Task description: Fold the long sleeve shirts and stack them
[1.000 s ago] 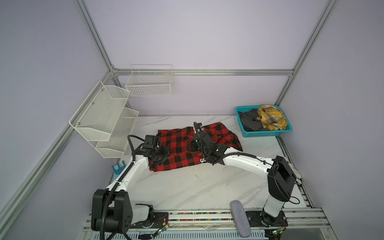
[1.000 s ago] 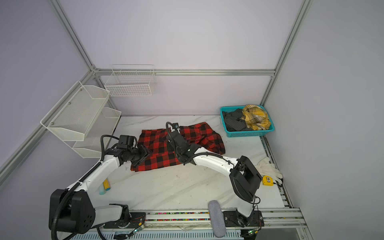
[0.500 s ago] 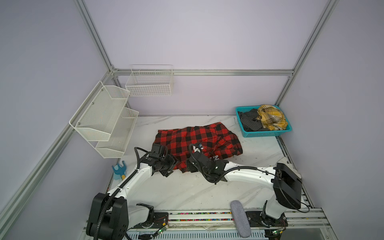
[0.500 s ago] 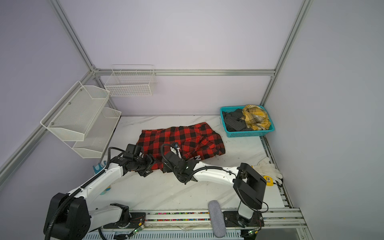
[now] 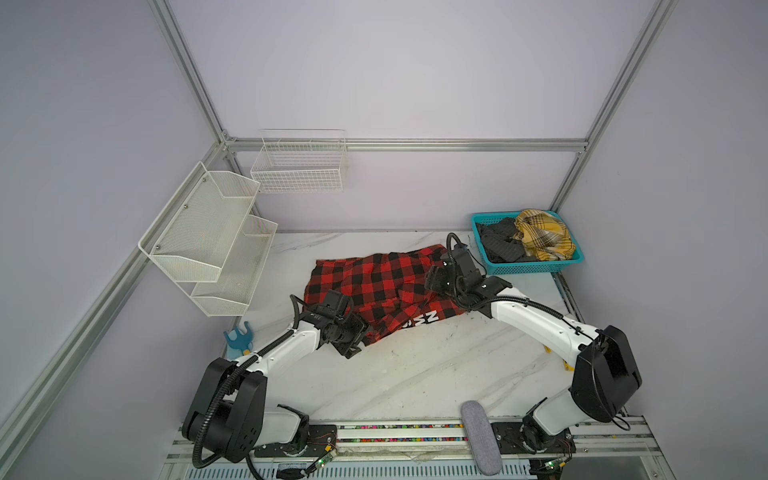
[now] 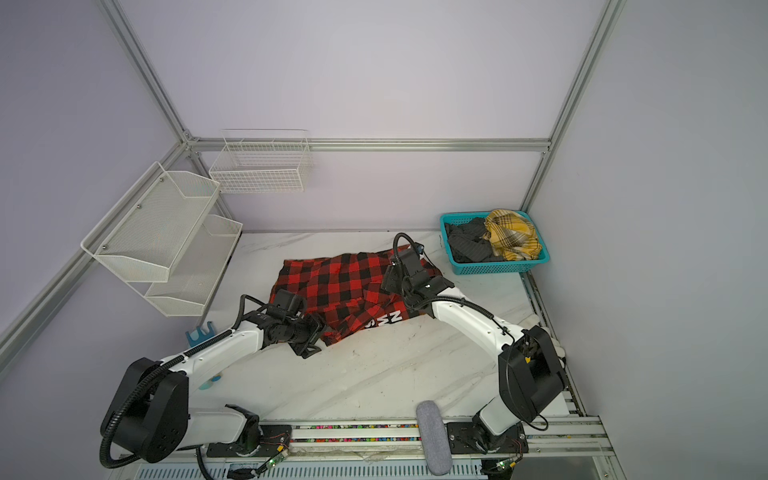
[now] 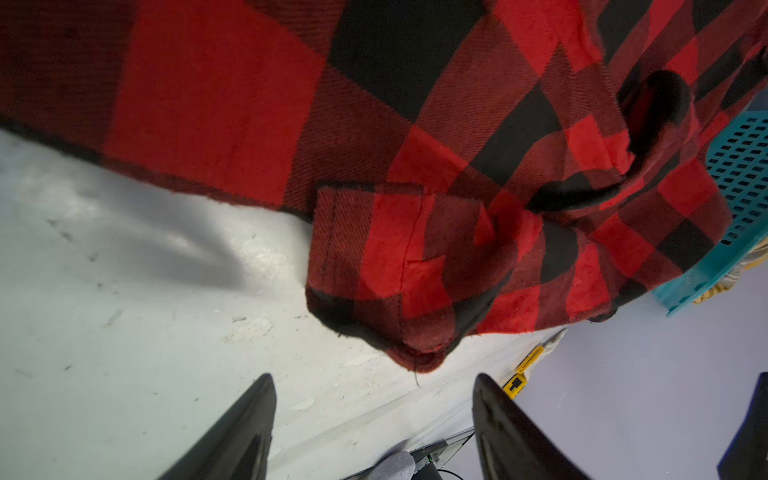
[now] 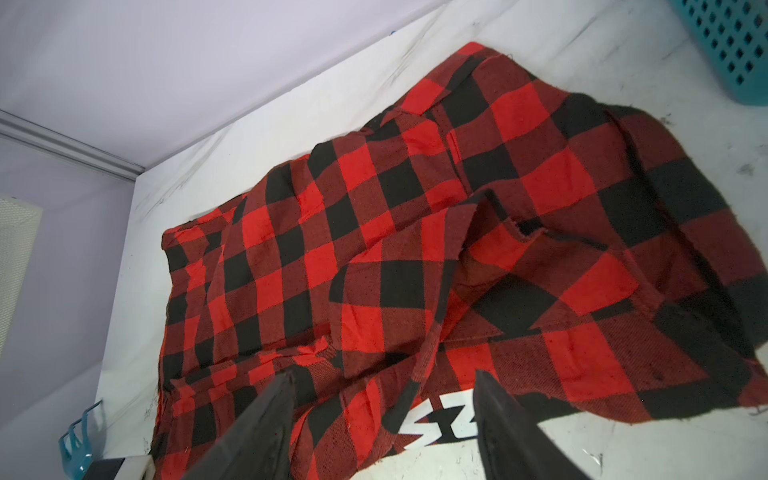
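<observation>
Shirt [image 5: 374, 282] rumpled near teal basket [image 5: 536, 269] (clothes [image 5: 540, 235] inside); left end effector [image 7: 372, 378] and right end effector [image 8: 382, 374] released.

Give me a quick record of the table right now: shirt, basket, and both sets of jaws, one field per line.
shirt: red-and-black check, rumpled, on the table, white letters at its near edge
basket: teal, back right corner, holds yellow plaid cloth and dark cloth
left jaws: open, by the shirt's near left corner, holding nothing
right jaws: open, above the shirt's right side, holding nothing
</observation>
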